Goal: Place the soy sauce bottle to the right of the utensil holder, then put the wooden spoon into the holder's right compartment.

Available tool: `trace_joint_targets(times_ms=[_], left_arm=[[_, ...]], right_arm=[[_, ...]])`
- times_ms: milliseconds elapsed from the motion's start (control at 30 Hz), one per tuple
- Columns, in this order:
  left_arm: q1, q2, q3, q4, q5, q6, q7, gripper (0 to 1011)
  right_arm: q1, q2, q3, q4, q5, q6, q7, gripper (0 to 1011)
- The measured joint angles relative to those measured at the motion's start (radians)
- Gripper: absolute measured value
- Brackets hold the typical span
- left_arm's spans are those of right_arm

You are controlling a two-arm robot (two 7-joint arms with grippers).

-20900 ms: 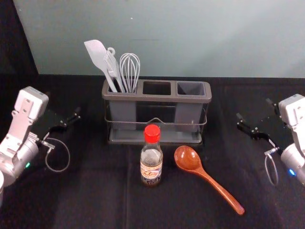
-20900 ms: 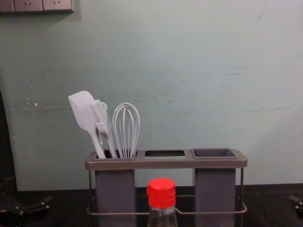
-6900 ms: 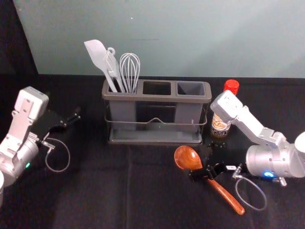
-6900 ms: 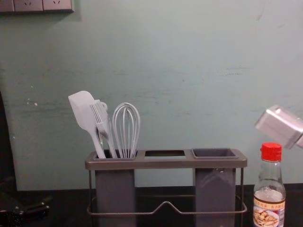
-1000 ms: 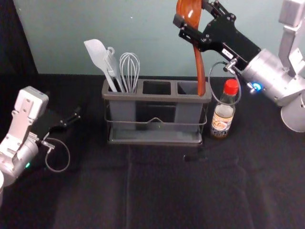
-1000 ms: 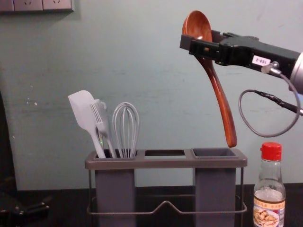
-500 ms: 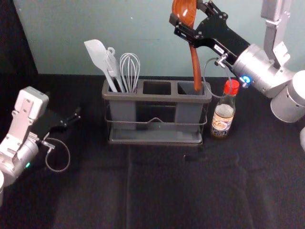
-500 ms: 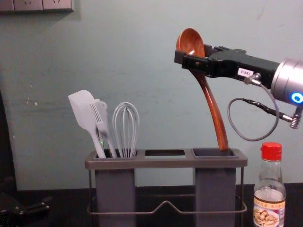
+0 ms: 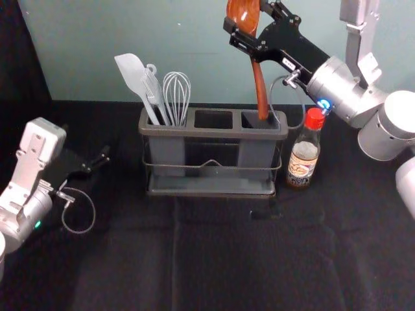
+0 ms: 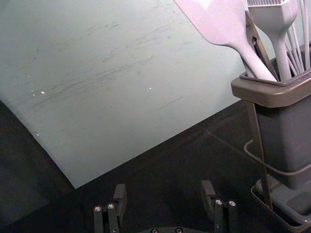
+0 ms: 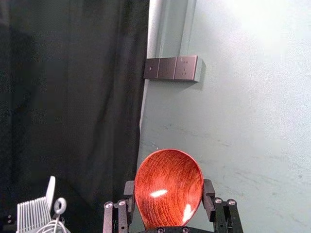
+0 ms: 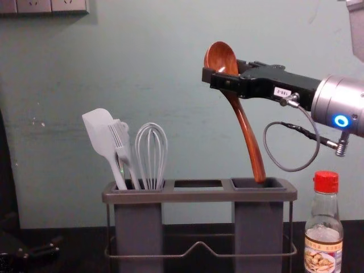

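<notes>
The right pincer (image 9: 246,14) is high above the utensil holder (image 9: 214,134), reaching in from the right; it is narrowed on the wooden spoon (image 9: 260,91), clamping it around the lower part of the bowl; in the right wrist view, the fingers of the right pincer (image 11: 169,188) stand on either side of the bowl, whose hollow faces that camera. The spoon is bowl up and slightly tilted, its handle running down to the mouth of the holder's right compartment (image 12: 259,196); the handle's end lies within that opening, near the rim, though whether it touches I cannot tell.

The soy sauce bottle (image 9: 303,159) stands upright on the desk (image 9: 214,259), just beside the holder on its right, red cap on and label facing forward; the right arm's cable loop (image 12: 267,151) hangs between the spoon and the bottle in the chest view.

In the holder's left compartment are a white spatula (image 9: 131,71), a brush (image 9: 153,91) and a whisk (image 9: 176,91), heads up; the middle compartment (image 9: 214,120) lies between the other two.

The left pincer (image 9: 85,141) is parked off to the holder's left, well apart from it; its fingers are spread wide, with nothing between them.
</notes>
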Motion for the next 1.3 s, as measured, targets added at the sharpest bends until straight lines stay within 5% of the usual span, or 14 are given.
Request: trace_joint_targets(times_ms=[833, 1300], left_arm=[[0.000, 0.000, 0.000, 0.000, 0.000, 0.000, 0.000, 1005], [0.000, 0.000, 0.000, 0.000, 0.000, 0.000, 0.000, 1005]], right_arm=[[-0.036, -0.013, -0.003, 0.048, -0.011, -0.018, 0.028, 838], [-0.098, 0.023, 0.009, -0.020, 0.008, -0.015, 0.038, 838]])
